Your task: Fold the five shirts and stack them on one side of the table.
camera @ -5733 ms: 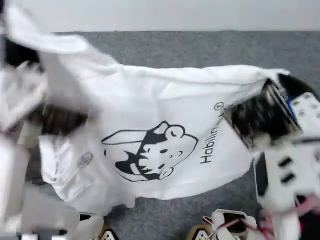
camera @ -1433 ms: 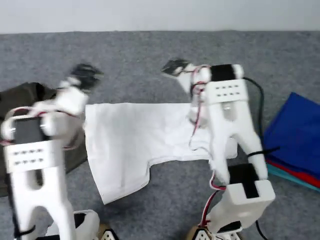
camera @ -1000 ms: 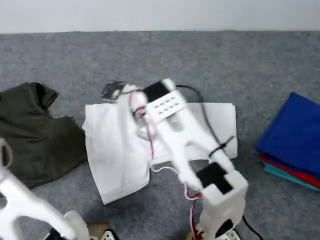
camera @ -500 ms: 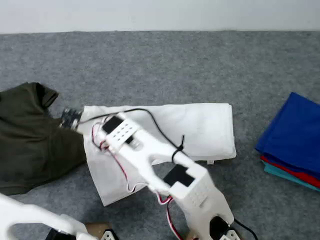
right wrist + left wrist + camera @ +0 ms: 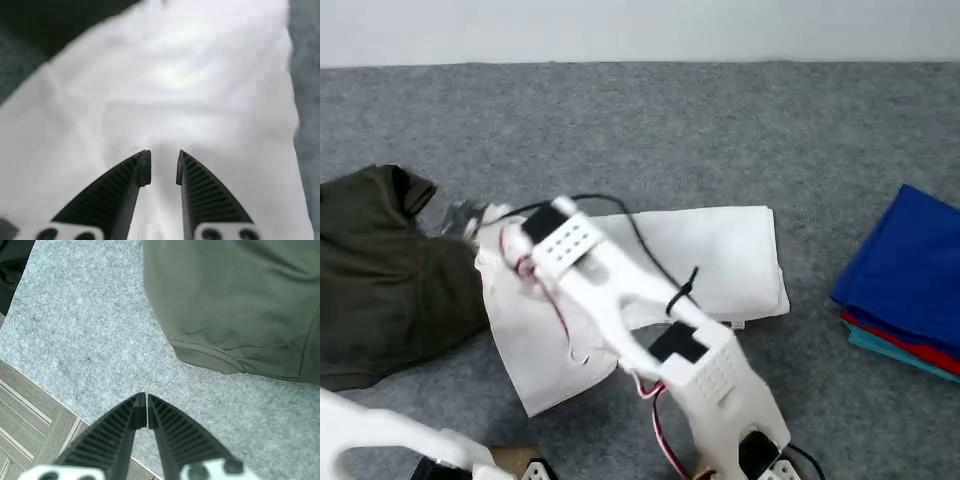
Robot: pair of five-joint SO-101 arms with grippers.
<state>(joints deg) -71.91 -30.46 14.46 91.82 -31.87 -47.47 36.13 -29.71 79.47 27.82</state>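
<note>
A white shirt (image 5: 710,255), partly folded into a wide band, lies at the middle of the grey mat; its lower left part spreads toward the front edge. My right arm stretches across it, and my right gripper (image 5: 468,215) is at its rumpled left end. In the right wrist view, that gripper (image 5: 162,162) is open by a narrow gap just over the white shirt (image 5: 175,75). A crumpled olive shirt (image 5: 380,280) lies at the left. My left gripper (image 5: 147,405) is shut with nothing in it, over bare mat beside the olive shirt (image 5: 235,300).
A stack of folded shirts (image 5: 910,280), blue on top of red and teal, sits at the right edge. The mat's edge and the wooden floor (image 5: 30,415) lie close under my left gripper. Part of my left arm (image 5: 370,430) shows at the front left corner.
My right arm swung left across the white shirt to its left end, which is now bunched up. The shirt slid slightly left. My left arm drew back to the front left corner.
</note>
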